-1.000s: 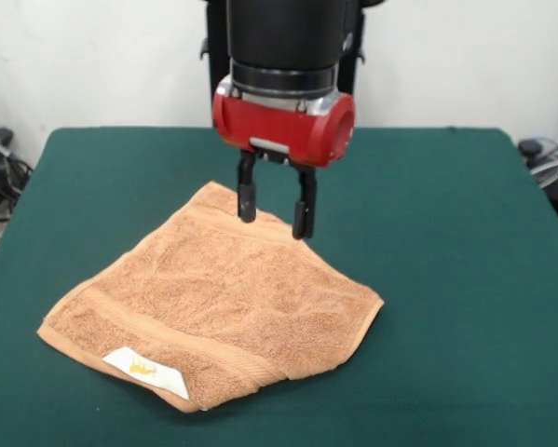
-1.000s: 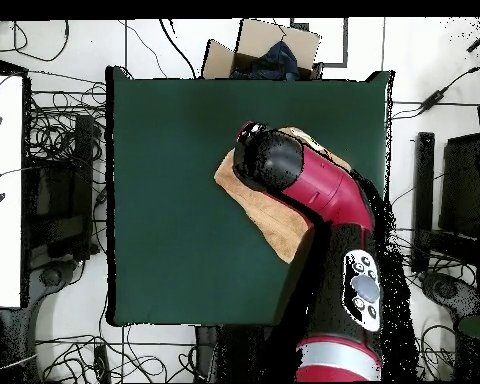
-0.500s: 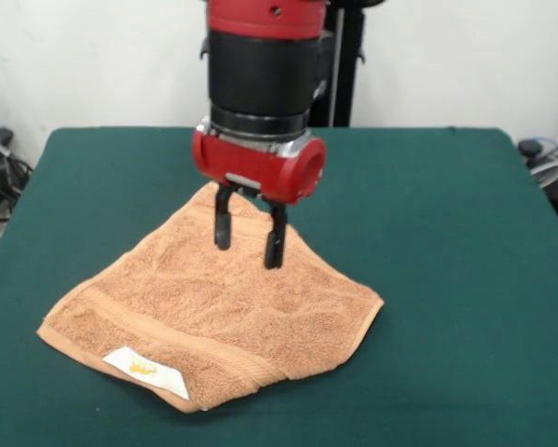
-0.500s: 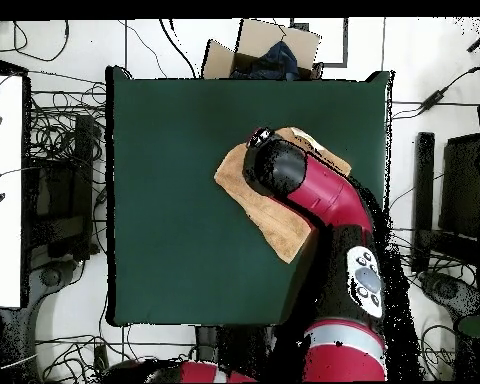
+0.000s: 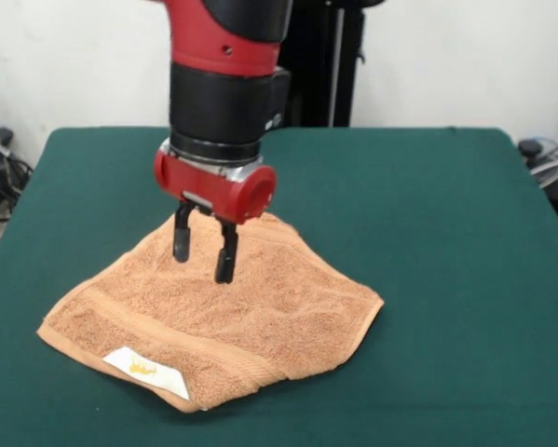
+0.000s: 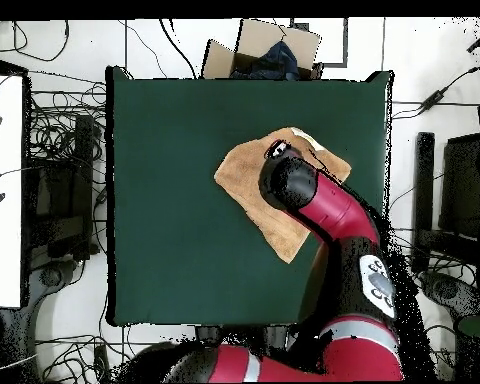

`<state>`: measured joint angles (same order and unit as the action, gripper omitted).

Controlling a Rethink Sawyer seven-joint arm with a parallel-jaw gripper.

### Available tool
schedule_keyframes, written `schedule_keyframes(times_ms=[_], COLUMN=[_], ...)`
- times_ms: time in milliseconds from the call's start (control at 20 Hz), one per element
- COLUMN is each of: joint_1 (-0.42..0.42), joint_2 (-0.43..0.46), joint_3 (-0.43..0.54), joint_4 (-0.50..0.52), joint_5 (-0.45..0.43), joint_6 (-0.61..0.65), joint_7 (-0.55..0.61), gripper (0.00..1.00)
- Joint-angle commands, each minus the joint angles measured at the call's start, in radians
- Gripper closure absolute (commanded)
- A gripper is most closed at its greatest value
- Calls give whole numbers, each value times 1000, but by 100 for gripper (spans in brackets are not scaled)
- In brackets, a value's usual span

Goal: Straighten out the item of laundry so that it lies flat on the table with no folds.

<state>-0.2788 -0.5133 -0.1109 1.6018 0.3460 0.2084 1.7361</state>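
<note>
Claw [image 5: 203, 254] spread above a rumpled towel [image 5: 251, 317]

The tan-orange towel lies on the green desk [image 5: 446, 233], nearer the front camera, its white label [image 5: 146, 371] at the near edge. The claw's two black fingers [image 5: 226, 257] hang apart over the towel's near half; whether the tips touch the cloth is hard to tell.
</note>
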Motion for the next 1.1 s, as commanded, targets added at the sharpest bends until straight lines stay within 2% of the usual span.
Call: schedule_keyframes(times_ms=[50,500,1100], joint_1=[-38,-57,-117], joint_2=[72,108,209], joint_3=[174,223,308], joint_4=[133,144,120], joint_5=[-3,-6,-42], joint_6=[-68,-166,-312], joint_7=[197,228,228], gripper=[0,0,0])
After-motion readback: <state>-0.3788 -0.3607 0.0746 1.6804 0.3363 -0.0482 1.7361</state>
